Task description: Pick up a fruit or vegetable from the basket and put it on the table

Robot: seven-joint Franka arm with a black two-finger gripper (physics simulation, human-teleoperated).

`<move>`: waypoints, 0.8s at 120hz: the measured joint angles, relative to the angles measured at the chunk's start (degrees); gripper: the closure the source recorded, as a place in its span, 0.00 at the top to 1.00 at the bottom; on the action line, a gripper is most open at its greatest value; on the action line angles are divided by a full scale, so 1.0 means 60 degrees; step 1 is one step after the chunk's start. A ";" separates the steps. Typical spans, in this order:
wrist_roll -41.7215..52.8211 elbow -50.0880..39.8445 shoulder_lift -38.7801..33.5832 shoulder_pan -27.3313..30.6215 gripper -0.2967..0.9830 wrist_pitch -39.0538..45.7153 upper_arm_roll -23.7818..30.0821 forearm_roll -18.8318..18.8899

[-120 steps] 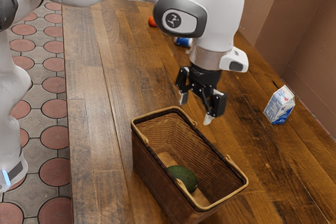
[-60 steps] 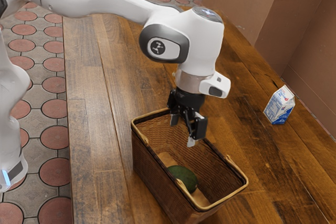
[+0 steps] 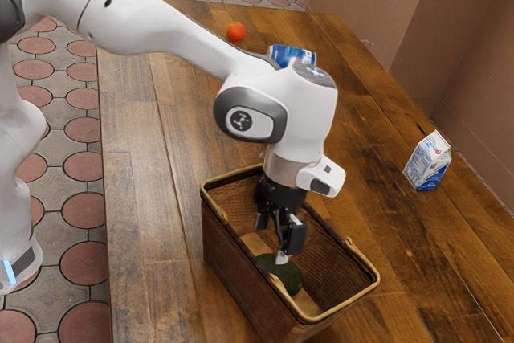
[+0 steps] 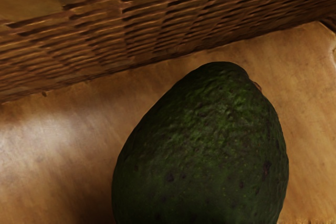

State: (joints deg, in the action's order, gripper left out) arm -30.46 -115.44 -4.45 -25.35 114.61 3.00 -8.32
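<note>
My gripper (image 3: 271, 242) is down inside the wicker basket (image 3: 231, 275) in the exterior view, its fingers apart. A dark green avocado (image 3: 290, 279) lies on the basket's floor, and one fingertip overlaps its upper part in that view; whether they touch, I cannot tell. Large and close below my hand, the bumpy avocado (image 4: 205, 145) appears in the wrist view on the tan basket floor (image 4: 63, 140), beside the woven wall (image 4: 142, 30).
On the wooden table (image 3: 144, 198), a blue-and-white milk carton (image 3: 427, 163) stands toward the exterior view's right. Farther back are a round orange fruit (image 3: 236, 32) and a blue-and-white object (image 3: 291, 55) partly behind the arm. The basket's rim and handles surround my hand.
My hand has moved from above the table to over the basket, then lowered into it toward the avocado. The avocado, basket and carton have stayed put.
</note>
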 joint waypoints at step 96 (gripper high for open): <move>0.0525 -0.0690 0.0553 -0.0051 0.76 0.1605 0.0251 -0.0011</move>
State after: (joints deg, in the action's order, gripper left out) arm -27.30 -119.58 -1.13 -25.65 124.25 4.50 -8.38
